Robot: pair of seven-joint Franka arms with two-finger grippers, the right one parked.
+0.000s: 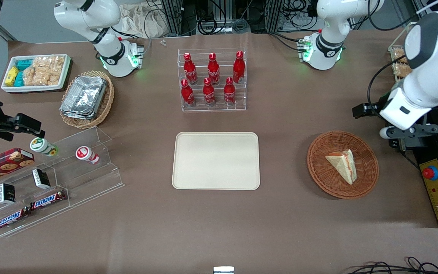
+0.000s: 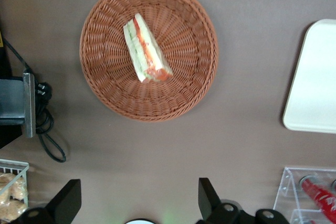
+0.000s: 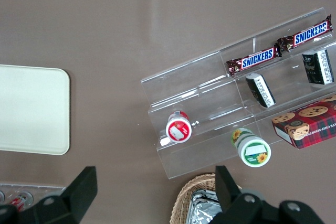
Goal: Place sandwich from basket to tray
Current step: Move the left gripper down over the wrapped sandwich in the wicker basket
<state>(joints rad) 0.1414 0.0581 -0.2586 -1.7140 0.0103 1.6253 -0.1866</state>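
Note:
The sandwich (image 1: 343, 164) (image 2: 147, 50), a pale wedge with a red and green edge, lies in the round reddish-brown basket (image 1: 319, 173) (image 2: 105, 85). The cream tray (image 1: 216, 160) (image 2: 315, 77) lies bare at the table's middle, a hand's width from the basket, toward the parked arm's end. My gripper (image 1: 409, 132) (image 2: 137, 182) hangs high above the table beside the basket, toward the working arm's end. It is open wide with nothing between its fingers, and it is well apart from the sandwich.
A clear rack of red bottles (image 1: 213, 82) stands farther from the front camera than the tray. A yellow control box with a red button (image 1: 437, 190) sits beside the basket. A foil-filled oval basket (image 1: 86, 99), a white snack bin (image 1: 36, 72) and an acrylic snack stand (image 1: 51, 179) lie toward the parked arm's end.

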